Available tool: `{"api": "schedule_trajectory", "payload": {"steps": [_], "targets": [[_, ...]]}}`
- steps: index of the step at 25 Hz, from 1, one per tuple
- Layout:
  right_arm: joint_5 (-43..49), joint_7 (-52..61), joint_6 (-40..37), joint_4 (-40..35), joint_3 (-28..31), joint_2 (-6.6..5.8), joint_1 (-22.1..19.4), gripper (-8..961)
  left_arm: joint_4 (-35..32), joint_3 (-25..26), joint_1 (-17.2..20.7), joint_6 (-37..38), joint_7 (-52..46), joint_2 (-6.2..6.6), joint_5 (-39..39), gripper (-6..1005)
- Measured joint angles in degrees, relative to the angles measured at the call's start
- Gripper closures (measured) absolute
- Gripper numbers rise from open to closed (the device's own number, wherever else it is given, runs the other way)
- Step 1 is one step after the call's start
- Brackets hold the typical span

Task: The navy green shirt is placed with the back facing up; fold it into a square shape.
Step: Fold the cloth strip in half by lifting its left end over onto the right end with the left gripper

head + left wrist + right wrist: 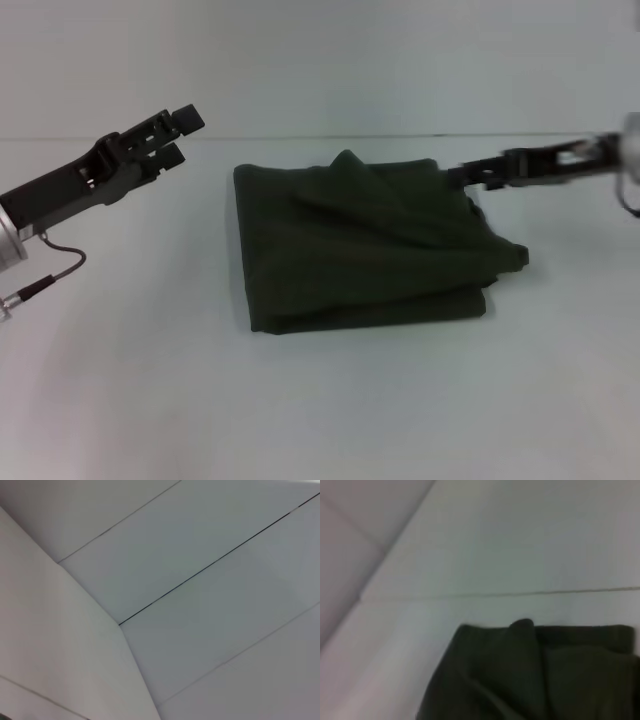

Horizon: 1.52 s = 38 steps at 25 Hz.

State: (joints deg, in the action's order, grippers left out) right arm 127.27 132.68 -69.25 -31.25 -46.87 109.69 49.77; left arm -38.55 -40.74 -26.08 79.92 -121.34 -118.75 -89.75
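Right up close to the right wrist camera lies the navy green shirt (530,675), dark and soft. In the head view you see the shirt sitting in the middle of the white bench (320,400), already folded into a thick, almost square bundle. Its left side and near side look neat and straight. Its top layer is lumpy, with a little peak at the far edge, and one corner sticks out on the right side.

Your right pincer (470,178) is at the far right corner of the shirt, up above the cloth. You cannot tell if it is open or closed, or if it holds any cloth, because that part is blurry.

Your left pincer (180,135) is up in the air, off to the left of the shirt and well apart from it. Its fingers look a bit apart and hold nothing. The left wrist camera shows only plain pale panels.

It looks like you are near the end of the job, at the tidy-up part. Next, you may want to flatten the lumpy top and tuck in the corner that sticks out. Go gently, so you do not drag the folded layers open again.
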Motion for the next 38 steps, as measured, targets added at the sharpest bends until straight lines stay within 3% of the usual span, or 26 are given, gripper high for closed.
{"api": "schedule_trajectory", "payload": {"steps": [5,9,12,18,24,38], "targets": [[9.5,0.1,7.4,-0.4,-5.4,3.34,6.0,167,0.2,1.2,0.3,1.2,0.6,0.01,0.1,36],[15.2,-0.2,11.9,-0.6,-12.0,5.94,8.3,172,0.2,2.4,0.4,1.4,0.7,-0.33,0.1,36],[18.1,0.1,13.4,-0.6,-13.7,7.53,9.2,176,0.6,2.7,0.5,1.4,0.7,-0.59,0.1,37],[19.2,-0.2,15.5,-0.3,-14.4,8.66,9.4,310,1.7,3.0,0.5,1.5,0.7,-0.77,0.1,37],[19.9,0.2,16.5,0.1,-16.6,9.29,9.2,302,1.7,3.0,0.4,1.1,0.7,-1.25,0.1,37],[20.9,1.7,16.4,-0.1,-16.7,9.79,8.8,741,1.7,3.0,-0.3,-0.1,0.6,-2.07,0.1,38]]}}
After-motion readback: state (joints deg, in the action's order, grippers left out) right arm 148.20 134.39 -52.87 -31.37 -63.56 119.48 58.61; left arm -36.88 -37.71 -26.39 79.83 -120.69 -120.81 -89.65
